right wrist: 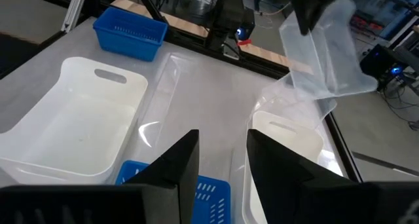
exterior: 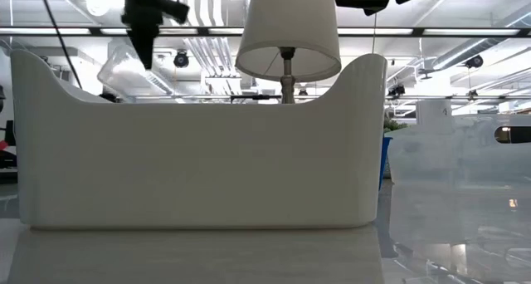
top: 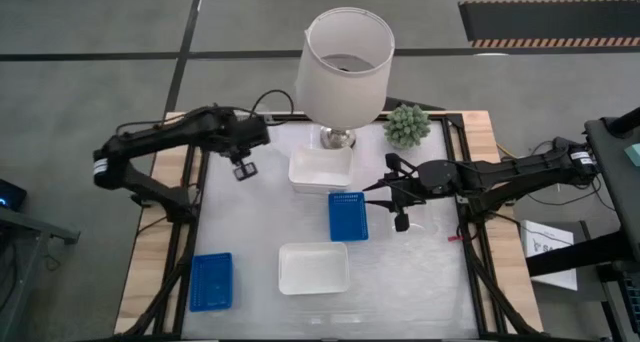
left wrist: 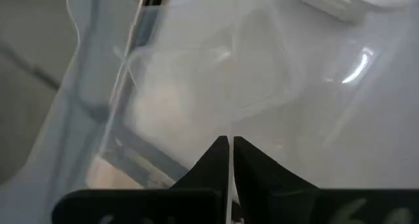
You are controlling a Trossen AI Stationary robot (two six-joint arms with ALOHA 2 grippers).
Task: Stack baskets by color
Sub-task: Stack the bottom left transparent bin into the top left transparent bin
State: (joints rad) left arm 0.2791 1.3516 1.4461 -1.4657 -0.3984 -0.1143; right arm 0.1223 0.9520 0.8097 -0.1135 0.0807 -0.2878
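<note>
Two white baskets rest flat on the table: one point(top: 320, 168) at the lamp's foot, one point(top: 313, 267) near the front edge. A blue basket point(top: 348, 215) lies between them, and another point(top: 211, 280) at the front left. My left gripper point(top: 243, 168) is raised over the table's far left, shut on a clear plastic container point(right wrist: 327, 54). My right gripper point(right wrist: 222, 158) hangs open above the middle blue basket point(right wrist: 196, 185), holding nothing. My left gripper pinches a thin wall of the clear container at its upper edge point(right wrist: 313, 29) between its two shut fingers point(left wrist: 216, 155). The fingers slant steeply down from above. The container hangs tilted below them, lifted off the table.
A lamp with a white shade point(top: 345, 62) and a small green plant point(top: 407, 125) stand at the table's far edge. In the low view the near white basket point(exterior: 199, 151) fills the foreground. Black frame rails point(top: 190, 212) run along the table's sides.
</note>
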